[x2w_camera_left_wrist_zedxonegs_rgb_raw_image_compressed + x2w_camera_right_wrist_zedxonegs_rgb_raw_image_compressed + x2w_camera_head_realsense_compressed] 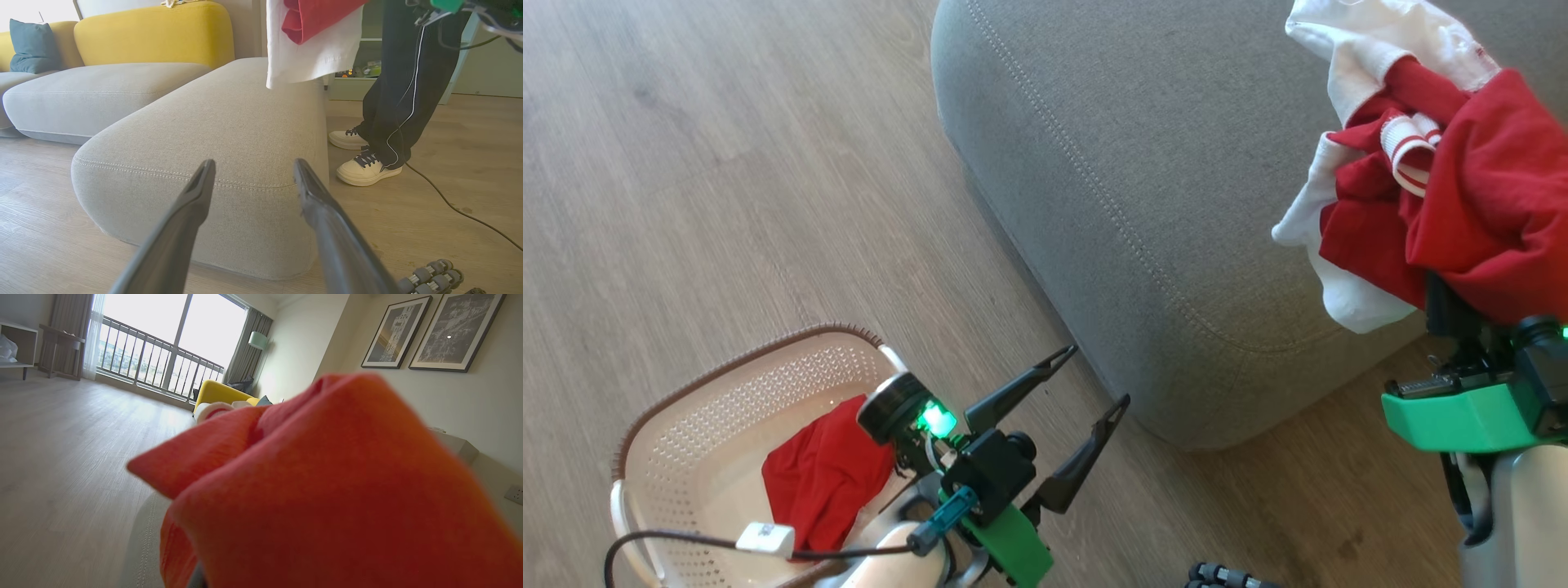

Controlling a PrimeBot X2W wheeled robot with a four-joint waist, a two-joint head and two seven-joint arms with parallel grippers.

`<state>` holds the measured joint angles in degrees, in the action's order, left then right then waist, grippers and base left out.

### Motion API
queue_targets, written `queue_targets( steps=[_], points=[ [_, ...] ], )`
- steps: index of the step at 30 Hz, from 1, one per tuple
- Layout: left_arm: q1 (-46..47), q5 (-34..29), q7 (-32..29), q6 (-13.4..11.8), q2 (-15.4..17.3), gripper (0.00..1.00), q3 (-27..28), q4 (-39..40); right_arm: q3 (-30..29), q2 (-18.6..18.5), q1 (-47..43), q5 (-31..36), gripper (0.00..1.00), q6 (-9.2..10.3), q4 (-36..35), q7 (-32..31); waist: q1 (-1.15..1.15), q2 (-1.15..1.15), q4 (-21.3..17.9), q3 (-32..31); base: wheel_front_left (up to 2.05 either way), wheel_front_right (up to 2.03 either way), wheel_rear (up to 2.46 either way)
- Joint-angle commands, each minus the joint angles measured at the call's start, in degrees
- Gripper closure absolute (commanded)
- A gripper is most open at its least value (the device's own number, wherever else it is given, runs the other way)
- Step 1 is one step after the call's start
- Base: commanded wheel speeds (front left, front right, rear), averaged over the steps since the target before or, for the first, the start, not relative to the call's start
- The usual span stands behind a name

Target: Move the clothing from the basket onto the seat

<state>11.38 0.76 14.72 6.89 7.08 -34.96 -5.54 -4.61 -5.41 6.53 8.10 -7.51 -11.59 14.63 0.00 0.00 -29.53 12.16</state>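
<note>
Two garments in play: the bunched garment (1486, 212) at right is pinched in the right gripper (1450, 306) above the seat (1176, 163), ready to drop there I'd guess. Second garment (821, 478) lies in the basket (686, 408) lower left, left gripper (1098, 375) wide and empty beside it.

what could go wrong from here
1. The held garment hangs near the seat's edge; let go here, it might slide to the floor.
2. A person's legs stand close beside the seat; a wide swing could hit them.
</note>
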Motion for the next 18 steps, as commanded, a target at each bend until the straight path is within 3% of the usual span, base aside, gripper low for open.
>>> queue_targets(
  steps=[1, 12, 18],
  points=[
    [2.39, -0.1, 0.28, 0.05, 0.04, 0.0, 1.71, 2.17, 0.94, -0.06, 0.87, 0.22, 1.0, 0.02, -2.24, 0.37, 0.0, 0.0, 0.04, 0.07, 0.0, 0.0, 0.0],
    [2.63, -0.76, 0.28, 0.03, 1.83, 0.0, 1.51, 2.55, -1.87, 0.47, 4.39, -3.26, 1.0, 0.02, -0.16, 0.37, 0.0, 0.0, 0.77, 3.58, 0.0, 0.0, 0.0],
    [4.74, -1.09, 0.28, 0.26, 4.54, 0.0, 0.27, 2.76, -5.48, -0.06, 9.18, -4.94, 1.0, 0.02, -0.29, 0.37, 0.0, 0.0, 1.92, 10.62, 0.0, 0.0, 0.0]
  ],
)
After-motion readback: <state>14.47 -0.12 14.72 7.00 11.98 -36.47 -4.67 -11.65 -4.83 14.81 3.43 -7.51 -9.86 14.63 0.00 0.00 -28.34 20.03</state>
